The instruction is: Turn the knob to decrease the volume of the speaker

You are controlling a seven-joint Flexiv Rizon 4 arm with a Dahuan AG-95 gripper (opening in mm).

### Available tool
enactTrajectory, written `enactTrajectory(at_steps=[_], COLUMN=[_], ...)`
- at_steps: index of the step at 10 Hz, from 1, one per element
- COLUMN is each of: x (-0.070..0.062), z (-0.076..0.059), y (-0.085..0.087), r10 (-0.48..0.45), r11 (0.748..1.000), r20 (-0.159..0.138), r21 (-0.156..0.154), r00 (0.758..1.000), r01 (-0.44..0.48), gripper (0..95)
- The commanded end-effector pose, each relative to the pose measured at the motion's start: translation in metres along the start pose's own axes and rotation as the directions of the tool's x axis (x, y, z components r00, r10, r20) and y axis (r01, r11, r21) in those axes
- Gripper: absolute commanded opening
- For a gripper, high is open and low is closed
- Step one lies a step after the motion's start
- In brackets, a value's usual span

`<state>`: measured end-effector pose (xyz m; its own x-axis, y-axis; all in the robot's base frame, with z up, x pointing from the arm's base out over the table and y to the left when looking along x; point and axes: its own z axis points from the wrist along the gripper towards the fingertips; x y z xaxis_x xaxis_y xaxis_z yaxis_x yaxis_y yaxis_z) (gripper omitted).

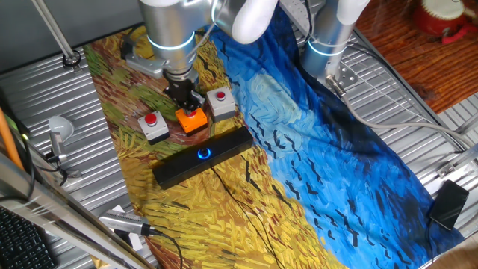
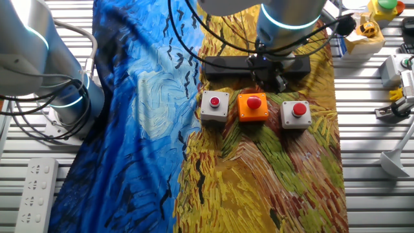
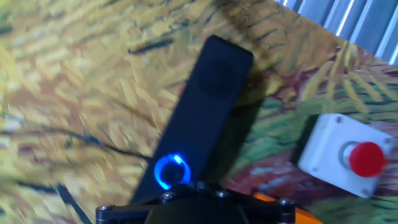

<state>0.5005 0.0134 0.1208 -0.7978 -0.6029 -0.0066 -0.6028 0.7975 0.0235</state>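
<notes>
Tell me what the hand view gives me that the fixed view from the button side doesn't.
Only the hand view shows the knob, ringed in glowing blue, just ahead of the gripper's base. Only that fixed view shows all three button boxes, the orange one between two grey ones, with the arm hiding the speaker's middle. Both show the speaker on the painted cloth and one grey button box.

Slatted metal table [image 1: 418, 104], painted cloth [image 1: 314, 157] spread over it

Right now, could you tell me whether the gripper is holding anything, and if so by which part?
Nothing is held. The gripper hangs above the orange button box, short of the knob on the speaker; its jaws are closed.
</notes>
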Motion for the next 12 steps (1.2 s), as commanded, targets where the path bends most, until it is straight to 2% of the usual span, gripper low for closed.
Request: enactTrajectory(at_steps=[1,2,3,5,7,9,11,12], x=[-0.001,-0.001,-0.001,0.003,0.028,0.048,0.065,0.067], z=[0.002,0.002,0.002,-0.001,-0.009,-0.010,-0.003,0.003], y=[-0.001,-0.001,-0.001,-0.004,-0.034,-0.066,-0.105,-0.116], r10=[0.047,0.063,0.091,0.075,-0.001,-0.070,-0.147,-0.165], r11=[0.999,0.998,0.996,0.997,1.000,0.997,0.989,0.986], r20=[0.015,0.017,0.006,-0.003,-0.004,-0.002,0.010,0.012], r21=[-0.001,0.000,0.005,0.016,0.015,0.013,0.005,0.004], r00=[0.999,0.998,0.996,0.997,1.000,0.998,0.989,0.986], r01=[-0.047,-0.063,-0.091,-0.075,0.001,0.071,0.147,0.165], gripper=[0.0,0.0,0.0,0.0,0.0,0.0,0.0,0.0])
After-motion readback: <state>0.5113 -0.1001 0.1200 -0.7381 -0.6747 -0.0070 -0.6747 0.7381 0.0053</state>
